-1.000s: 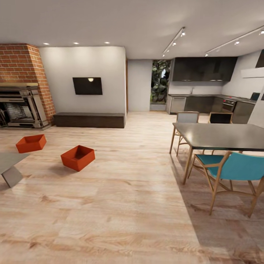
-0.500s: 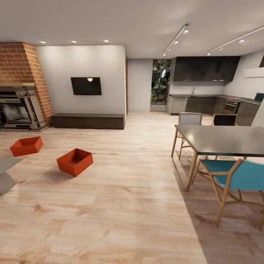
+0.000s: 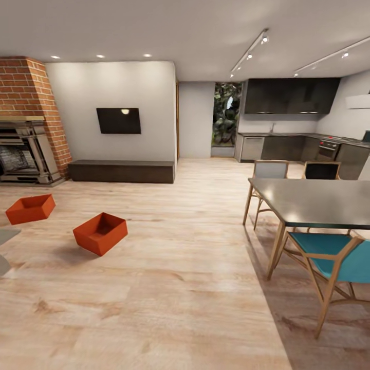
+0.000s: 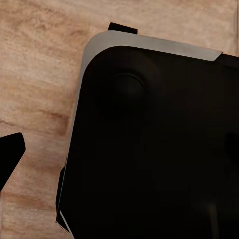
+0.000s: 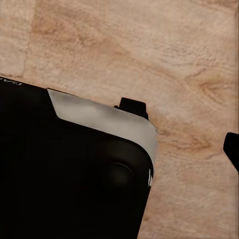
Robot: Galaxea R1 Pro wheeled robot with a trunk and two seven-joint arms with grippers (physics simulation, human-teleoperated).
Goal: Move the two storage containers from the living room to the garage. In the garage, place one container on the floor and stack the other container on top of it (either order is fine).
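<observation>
Living room, head view. 2 orange-red storage containers, open-topped, on the light wood plank floor at the left, well apart from each other:
- near container: tilted, opening facing up and toward the camera.
- far container: closer to the brick fireplace, also tilted.

Other fittings:
- wall television above a low dark bench.
- grey coffee table corner at the left edge.
- dark dining surface at the right, with 1 teal chair at its near side and 2 chairs at its far side.
- dark kitchen units beyond.

Left wrist view: dark robot base over plank floor; 1 dark finger tip at the frame edge; finger spacing cannot be told.

Right wrist view: same dark base; 1 dark finger tip at the edge; finger spacing cannot be told.
</observation>
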